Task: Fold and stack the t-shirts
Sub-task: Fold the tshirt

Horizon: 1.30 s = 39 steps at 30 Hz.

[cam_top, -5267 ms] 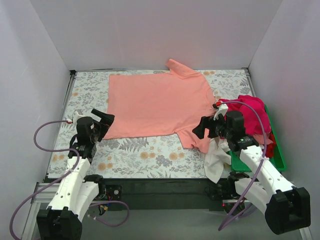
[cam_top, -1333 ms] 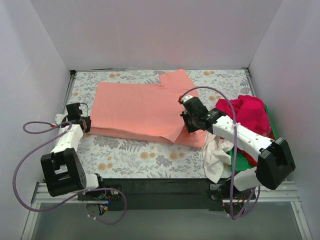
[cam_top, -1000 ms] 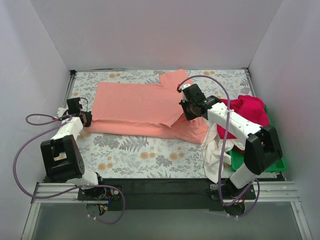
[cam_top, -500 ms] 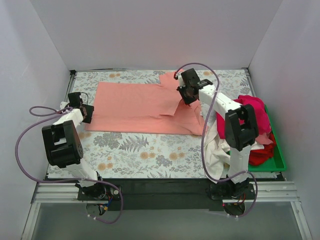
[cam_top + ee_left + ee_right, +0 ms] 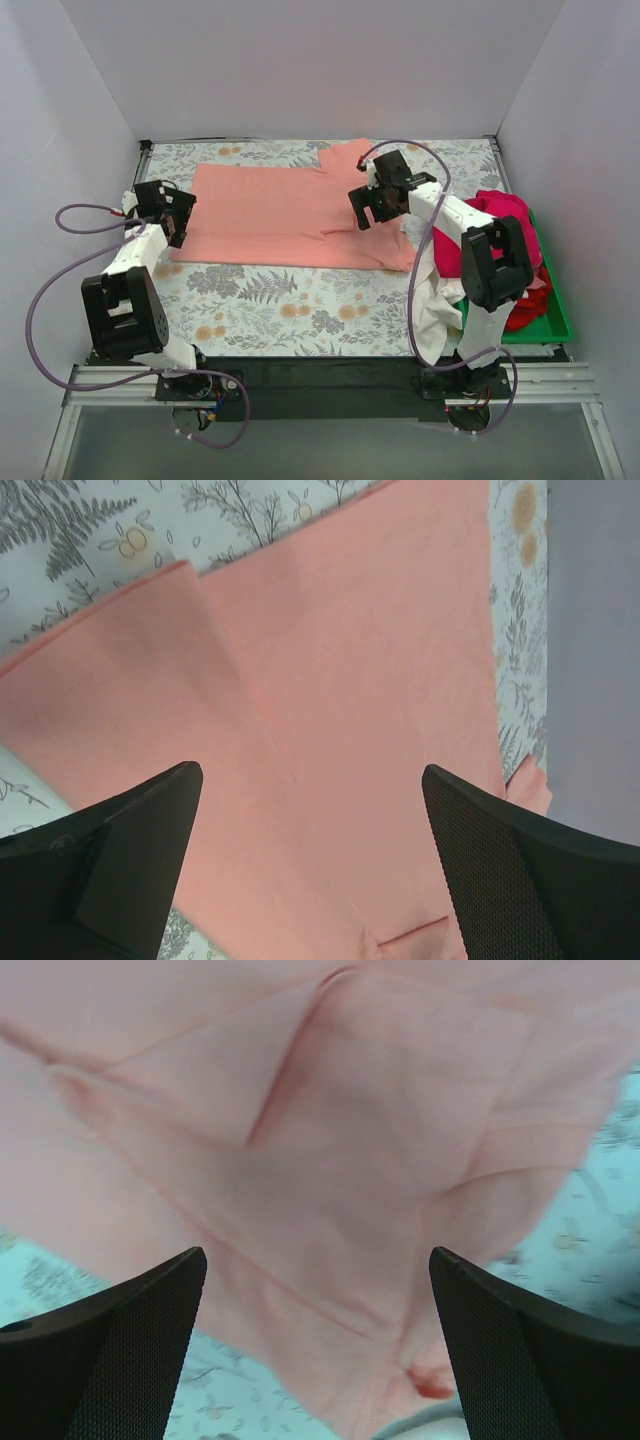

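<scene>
The salmon-pink t-shirt (image 5: 290,215) lies folded lengthwise across the middle of the floral table, one sleeve pointing to the back. My left gripper (image 5: 182,215) is open and empty over the shirt's left end; the left wrist view (image 5: 310,775) shows pink cloth with a fold line between its fingers. My right gripper (image 5: 366,208) is open and empty over the shirt's right part; the right wrist view (image 5: 318,1255) shows creased pink cloth below it. A magenta t-shirt (image 5: 500,215), a red one (image 5: 528,305) and a white one (image 5: 432,305) are heaped at the right.
The green tray (image 5: 556,322) sits at the right edge under the heap, and the white shirt hangs over the table's near edge. White walls close in the back and both sides. Bare floral table (image 5: 290,305) shows in front of the pink shirt.
Both grippers carried the shirt's near edge part of the way in, toward its middle. Since half a second ago both have opened and let go; the right one has drawn back a little.
</scene>
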Each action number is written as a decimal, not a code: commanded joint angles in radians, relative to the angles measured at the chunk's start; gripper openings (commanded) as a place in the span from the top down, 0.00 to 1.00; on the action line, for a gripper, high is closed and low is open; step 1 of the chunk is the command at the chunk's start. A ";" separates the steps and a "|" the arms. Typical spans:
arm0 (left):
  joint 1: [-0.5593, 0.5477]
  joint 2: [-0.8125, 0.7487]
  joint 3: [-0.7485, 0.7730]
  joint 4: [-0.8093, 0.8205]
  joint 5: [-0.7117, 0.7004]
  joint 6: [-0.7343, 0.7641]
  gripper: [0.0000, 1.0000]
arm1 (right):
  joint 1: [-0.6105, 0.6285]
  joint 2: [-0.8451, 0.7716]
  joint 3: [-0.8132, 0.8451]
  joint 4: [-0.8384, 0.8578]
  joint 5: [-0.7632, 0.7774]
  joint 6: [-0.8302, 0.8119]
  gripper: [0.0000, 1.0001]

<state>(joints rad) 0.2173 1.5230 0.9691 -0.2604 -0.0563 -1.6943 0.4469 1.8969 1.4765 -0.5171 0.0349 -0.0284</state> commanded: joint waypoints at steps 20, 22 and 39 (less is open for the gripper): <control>-0.033 0.062 -0.129 0.061 0.072 0.090 0.07 | 0.038 0.211 0.085 0.341 -0.497 0.194 0.02; -0.033 0.062 -0.130 0.061 0.069 0.090 0.07 | 0.039 0.243 0.123 0.354 -0.504 0.206 0.02; -0.033 -0.032 -0.099 0.039 0.055 0.107 0.07 | 0.036 0.205 0.185 0.453 -0.413 0.279 0.02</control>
<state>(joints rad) 0.1856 1.5513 0.8448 -0.2142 0.0109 -1.6100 0.4919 2.2387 1.7382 -0.0727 -0.4522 0.2745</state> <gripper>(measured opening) 0.932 0.983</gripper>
